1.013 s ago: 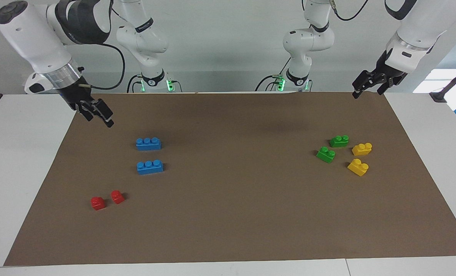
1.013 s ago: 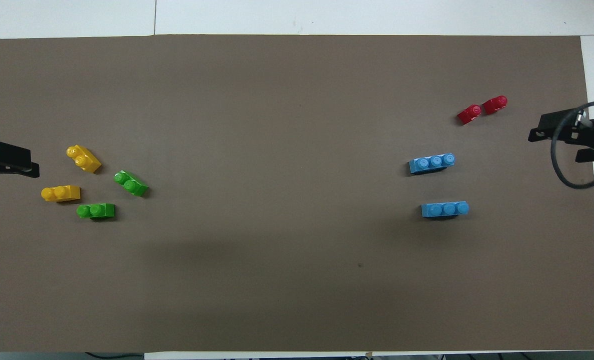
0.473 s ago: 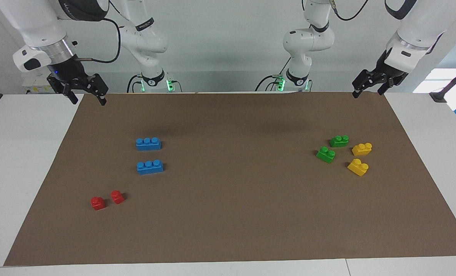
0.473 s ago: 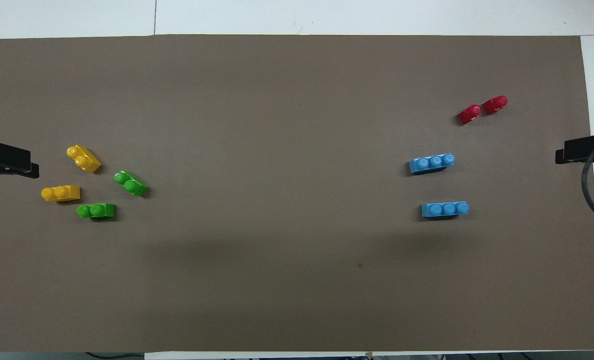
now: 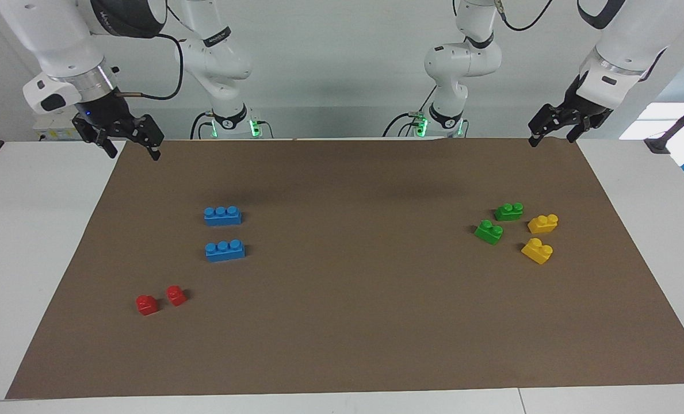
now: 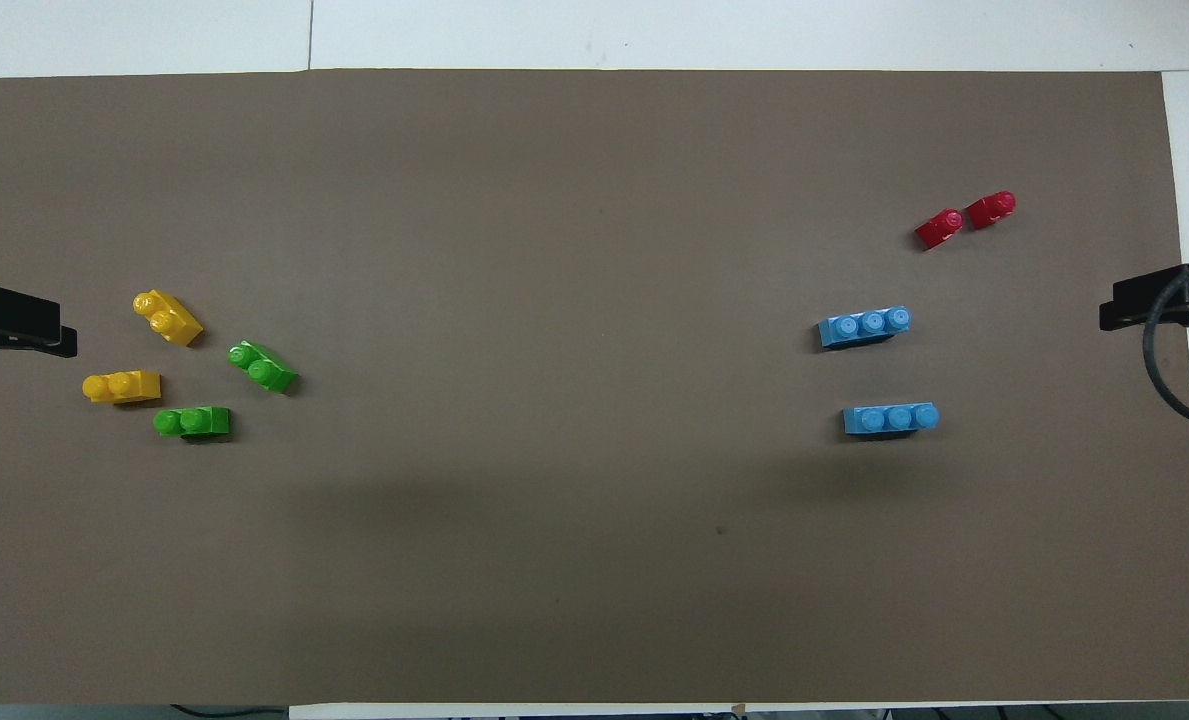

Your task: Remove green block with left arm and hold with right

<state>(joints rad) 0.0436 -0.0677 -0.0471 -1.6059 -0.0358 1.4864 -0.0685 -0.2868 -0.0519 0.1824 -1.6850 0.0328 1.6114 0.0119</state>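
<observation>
Two green blocks lie apart on the brown mat (image 5: 347, 322) toward the left arm's end: one (image 5: 508, 211) (image 6: 192, 422) nearer to the robots, the other (image 5: 489, 232) (image 6: 262, 366) a little farther. My left gripper (image 5: 551, 137) (image 6: 14, 330) is open and empty, raised over the mat's edge at that end, well clear of both blocks. My right gripper (image 5: 133, 148) (image 6: 1144, 305) is open and empty, raised over the mat's edge at the right arm's end.
Two yellow two-stud bricks (image 5: 543, 223) (image 5: 537, 250) lie beside the green blocks, toward the mat's edge. Two blue three-stud bricks (image 5: 222, 215) (image 5: 225, 250) and two small red bricks (image 5: 146, 305) (image 5: 176, 295) lie toward the right arm's end.
My right gripper has risen and drawn back from over the mat to its edge, turning as it went. The left arm and all bricks have stayed put.
</observation>
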